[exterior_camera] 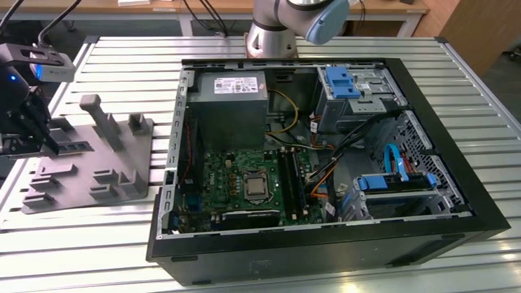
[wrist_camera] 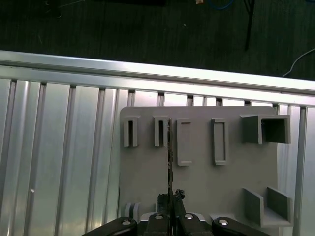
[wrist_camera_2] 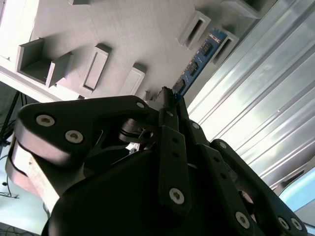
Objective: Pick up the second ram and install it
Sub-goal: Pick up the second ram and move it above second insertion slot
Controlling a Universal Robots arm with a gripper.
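Note:
The second ram (wrist_camera_2: pixel 197 61) is a thin blue-green stick with black chips. It is held on edge above the grey moulded tray (wrist_camera_2: pixel 123 29), its far end free. In the first wrist view the second ram (wrist_camera: pixel 170 147) shows edge-on as a thin dark line across the tray (wrist_camera: pixel 206 182). My gripper (wrist_camera_2: pixel 167 98) is shut on its near end, and the fingertips meet around the stick's edge where my gripper (wrist_camera: pixel 171 195) shows in the first wrist view. In the exterior view my gripper (exterior_camera: pixel 47 145) hangs over the tray (exterior_camera: pixel 89 177) at that view's left, by the ram (exterior_camera: pixel 73 147).
An open black computer case (exterior_camera: pixel 326 244) lies on the ribbed metal table (exterior_camera: pixel 122 67) at the exterior view's right of the tray. Inside are the green motherboard (exterior_camera: pixel 236 177) with long black slots (exterior_camera: pixel 291 177), a grey power supply (exterior_camera: pixel 232 104), cables and blue drive brackets (exterior_camera: pixel 342 82).

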